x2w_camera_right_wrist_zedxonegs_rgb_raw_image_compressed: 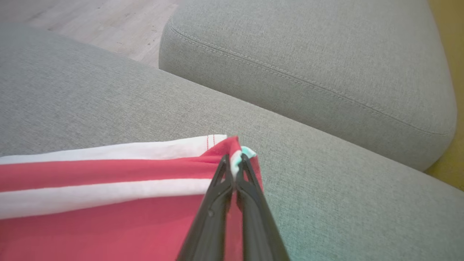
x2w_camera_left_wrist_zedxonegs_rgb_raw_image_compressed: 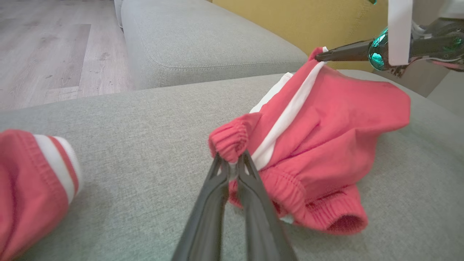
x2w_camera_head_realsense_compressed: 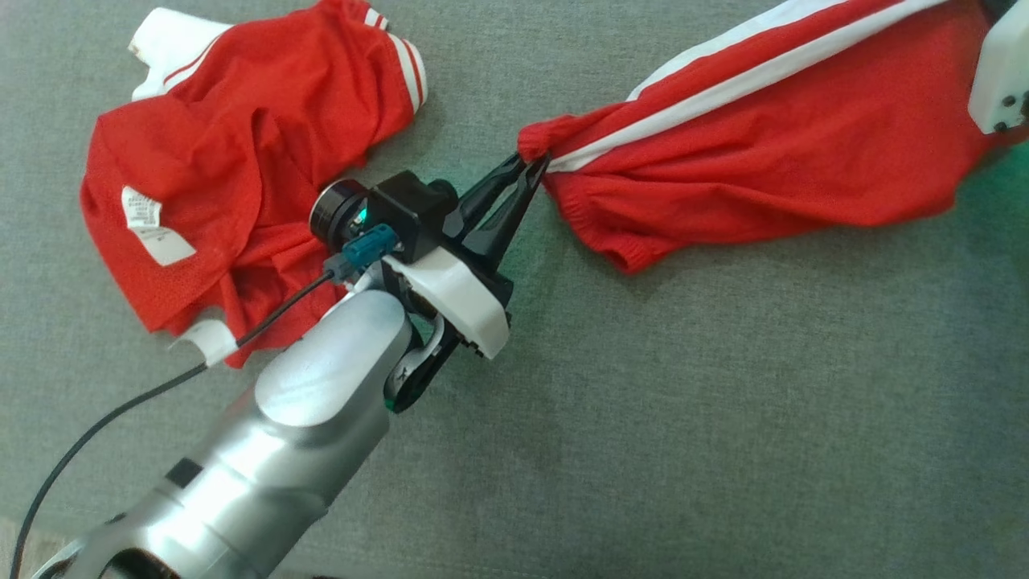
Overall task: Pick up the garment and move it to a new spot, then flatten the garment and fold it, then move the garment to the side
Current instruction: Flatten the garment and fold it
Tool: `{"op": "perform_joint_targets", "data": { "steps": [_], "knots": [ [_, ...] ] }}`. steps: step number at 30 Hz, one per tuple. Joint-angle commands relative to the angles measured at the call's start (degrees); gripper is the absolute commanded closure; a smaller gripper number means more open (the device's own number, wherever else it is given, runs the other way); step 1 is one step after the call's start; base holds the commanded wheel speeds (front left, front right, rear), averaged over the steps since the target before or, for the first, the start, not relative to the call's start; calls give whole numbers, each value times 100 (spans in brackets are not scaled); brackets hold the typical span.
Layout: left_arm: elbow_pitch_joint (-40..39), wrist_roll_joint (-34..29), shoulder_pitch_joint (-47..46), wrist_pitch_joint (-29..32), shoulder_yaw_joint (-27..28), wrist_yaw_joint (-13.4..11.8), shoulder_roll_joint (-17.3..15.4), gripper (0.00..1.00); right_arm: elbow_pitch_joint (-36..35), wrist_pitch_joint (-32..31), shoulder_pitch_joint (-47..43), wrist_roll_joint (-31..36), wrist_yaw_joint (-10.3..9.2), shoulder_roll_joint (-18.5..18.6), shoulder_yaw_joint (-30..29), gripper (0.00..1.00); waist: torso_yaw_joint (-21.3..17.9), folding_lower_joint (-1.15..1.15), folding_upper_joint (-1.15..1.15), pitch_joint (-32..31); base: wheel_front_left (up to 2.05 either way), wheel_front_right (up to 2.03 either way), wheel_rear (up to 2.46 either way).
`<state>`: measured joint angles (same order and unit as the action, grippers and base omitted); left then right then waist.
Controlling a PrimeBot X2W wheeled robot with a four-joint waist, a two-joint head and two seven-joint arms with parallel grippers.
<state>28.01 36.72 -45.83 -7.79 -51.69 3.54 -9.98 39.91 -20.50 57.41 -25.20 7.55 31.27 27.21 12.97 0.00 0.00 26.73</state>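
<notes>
The garment (x2w_camera_head_realsense_compressed: 772, 153) is a pair of red shorts with white side stripes, stretched between my two grippers over the grey cushion (x2w_camera_head_realsense_compressed: 683, 402). My left gripper (x2w_camera_head_realsense_compressed: 534, 165) is shut on its bunched elastic waistband corner (x2w_camera_left_wrist_zedxonegs_rgb_raw_image_compressed: 229, 139), the fingers (x2w_camera_left_wrist_zedxonegs_rgb_raw_image_compressed: 217, 203) nearly together. My right gripper (x2w_camera_right_wrist_zedxonegs_rgb_raw_image_compressed: 233, 159) is shut on the opposite corner of the garment (x2w_camera_right_wrist_zedxonegs_rgb_raw_image_compressed: 108, 203), by the white stripe. The left wrist view shows the right gripper (x2w_camera_left_wrist_zedxonegs_rgb_raw_image_compressed: 319, 55) holding that end raised above the cushion. In the head view the right arm's white housing (x2w_camera_head_realsense_compressed: 1001, 72) shows at the top right; its fingers are hidden.
A second red jersey (x2w_camera_head_realsense_compressed: 241, 161) with white trim and a label lies crumpled at the left, behind my left forearm (x2w_camera_head_realsense_compressed: 281, 434); its sleeve (x2w_camera_left_wrist_zedxonegs_rgb_raw_image_compressed: 32, 188) also shows. A second grey cushion (x2w_camera_left_wrist_zedxonegs_rgb_raw_image_compressed: 203, 40) adjoins the far side, with wood floor (x2w_camera_left_wrist_zedxonegs_rgb_raw_image_compressed: 54, 47) and a yellow sofa back beyond.
</notes>
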Motion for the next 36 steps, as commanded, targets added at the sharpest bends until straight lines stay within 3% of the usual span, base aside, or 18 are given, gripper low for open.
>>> {"op": "perform_joint_targets", "data": {
  "steps": [1, 9, 20, 27, 36],
  "knots": [
    [-21, -30, -219, -58, 191, -7, -106, 0, -1, 105, 137, -19, -6, 32, 2, 0, -2, 0, 0, 11, 0, 0, 0],
    [304, 11, -213, -240, 283, -81, -153, 0, 461, 890, 219, -186, -6, -155, -118, 0, -152, 0, 0, -189, 0, 0, 0],
    [39, 228, 196, -692, 1205, -675, -543, 0, 424, 2429, -153, -333, -6, -595, -328, 0, -684, 0, 0, -1005, 0, 0, 0],
    [-1063, -95, 1026, -718, 2252, -1009, -617, 0, -41, 3095, -992, -503, -6, -993, -630, 0, -922, 0, 0, -1502, 0, 0, 0],
    [-1502, -626, 2544, -719, 2963, -895, -339, 0, -755, 3386, -2696, -115, -6, -1899, -1444, 0, -1131, 0, 0, -2028, 0, 0, 0]
  ]
}}
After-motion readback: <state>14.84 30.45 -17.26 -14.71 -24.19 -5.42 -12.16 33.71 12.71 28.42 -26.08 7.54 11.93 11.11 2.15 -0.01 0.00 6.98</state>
